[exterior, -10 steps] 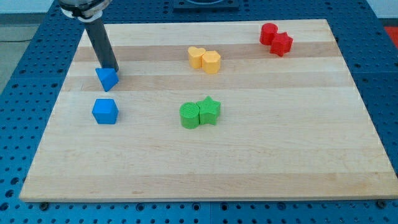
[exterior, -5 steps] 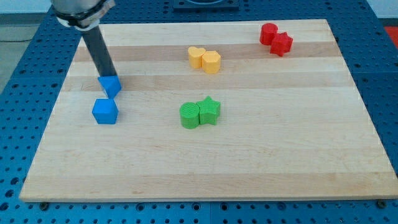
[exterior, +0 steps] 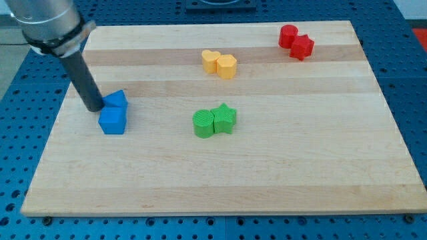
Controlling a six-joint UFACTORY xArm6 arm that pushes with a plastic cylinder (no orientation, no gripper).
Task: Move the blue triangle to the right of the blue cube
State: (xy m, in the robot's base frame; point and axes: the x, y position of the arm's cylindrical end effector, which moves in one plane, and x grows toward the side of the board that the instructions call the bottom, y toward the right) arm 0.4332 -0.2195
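A pale wooden board fills most of the view, lying on a blue perforated table. From the top left corner the arm comes down at a slant, a grey cuff narrowing into the dark rod. There is no hand here to open or close, only the rod, and it grips nothing. My tip sits on the board close to the left edge, about halfway between the top and bottom edges.

The blue triangle lies directly to the right of my tip, touching it or very nearly so; the gap is too fine to judge. Just beneath the triangle, toward the bottom edge, sits the blue cube, and the two blue pieces press together, the triangle resting against the cube's upper side. My tip stands at the cube's upper left corner.

Near the middle of the board a green cylinder-like block and a green star touch side by side. Toward the top edge, a yellow heart and a second yellow block touch as well. Near the top right corner a red cylinder and a red star-like block sit together, well apart from everything else.
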